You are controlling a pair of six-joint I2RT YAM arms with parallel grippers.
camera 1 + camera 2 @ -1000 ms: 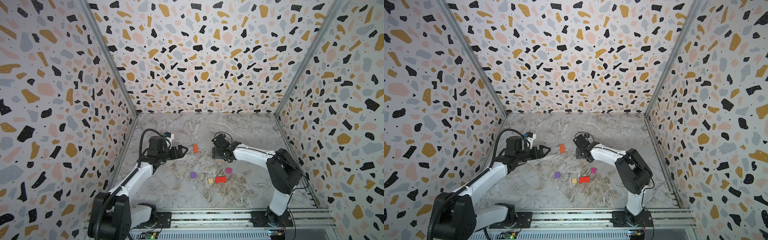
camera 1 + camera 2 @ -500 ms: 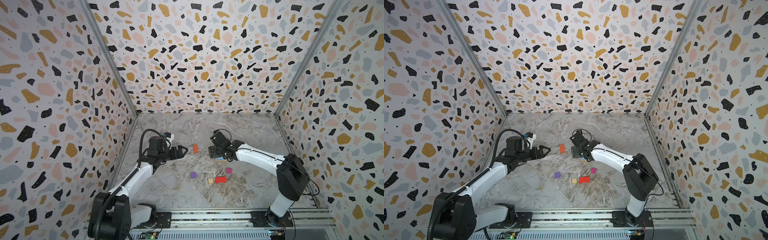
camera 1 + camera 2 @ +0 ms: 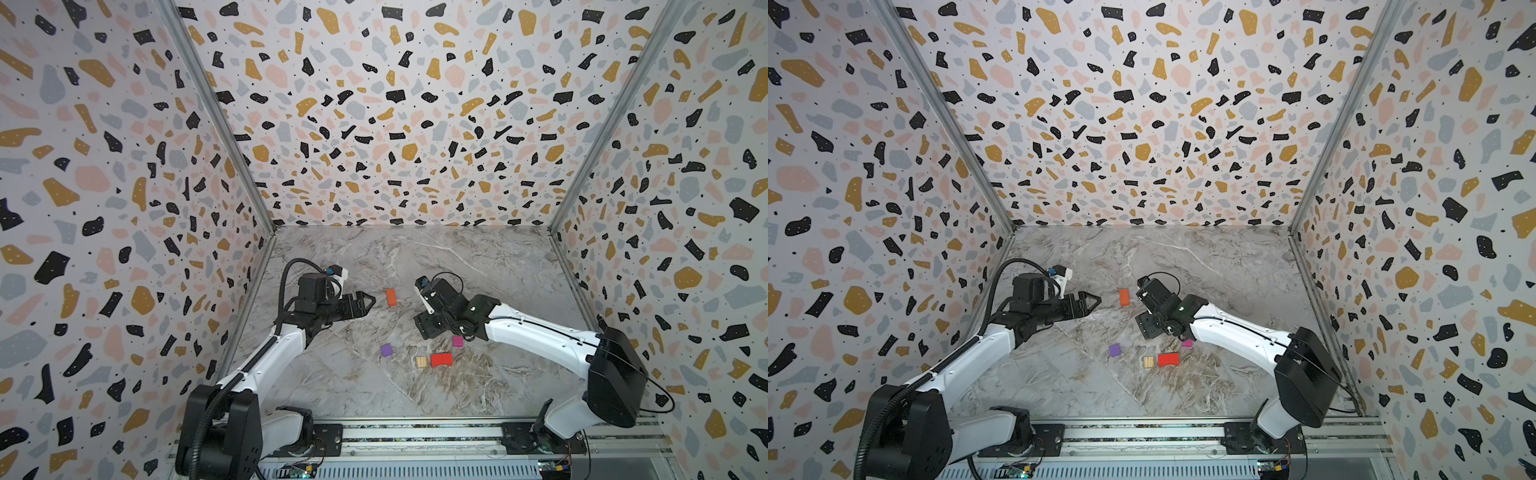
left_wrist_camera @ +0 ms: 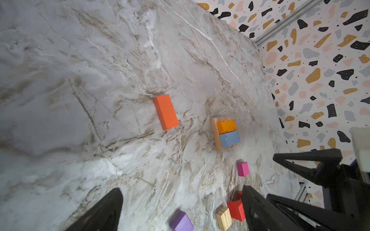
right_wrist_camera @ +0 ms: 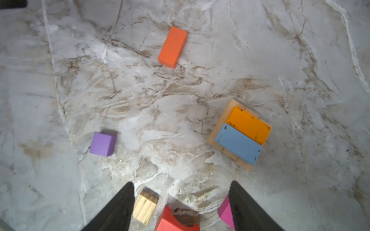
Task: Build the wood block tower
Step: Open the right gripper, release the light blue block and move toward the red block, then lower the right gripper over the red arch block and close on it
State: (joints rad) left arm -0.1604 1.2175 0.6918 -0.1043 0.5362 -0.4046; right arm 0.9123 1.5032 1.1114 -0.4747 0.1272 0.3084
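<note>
Reaching in from the lower left of both top views, the left arm (image 3: 286, 345) holds its tip just left of a flat orange block (image 3: 391, 297) at mid-frame on the marble counter (image 3: 498, 257). The left jaws stand wide apart with nothing between them. In the left wrist view the two black fingers (image 4: 104, 212) sit at the lower edge, and counter and loose blocks show past them. The right arm (image 3: 540, 338) comes from the lower right and bends over the middle of the counter. The right jaws are apart too and grip nothing, their fingers (image 5: 246, 208) framing the bottom edge of the right wrist view.

The tower (image 5: 240, 136) shows only in the wrist views, because in the top views the right arm's wrist covers it. It sits right of centre in the right wrist view. Its flat tan base (image 5: 225, 115) lies on the counter, with an amber block (image 5: 248, 124) and a blue block (image 5: 238, 144) side by side on top, touching along their long sides.

Loose pieces lie apart from it. A purple cube (image 3: 386, 350) rests alone below mid-frame in the top views. To its right a small tan block (image 3: 421, 362) lies just beside a red block (image 3: 441, 360), and a pink cube (image 3: 457, 341) sits near them, close under the right arm. In the right wrist view the red block lies at the bottom edge between the two fingers. The small tan block is next to one finger and the pink cube is partly hidden behind the other, and I cannot tell whether either touches.
</note>
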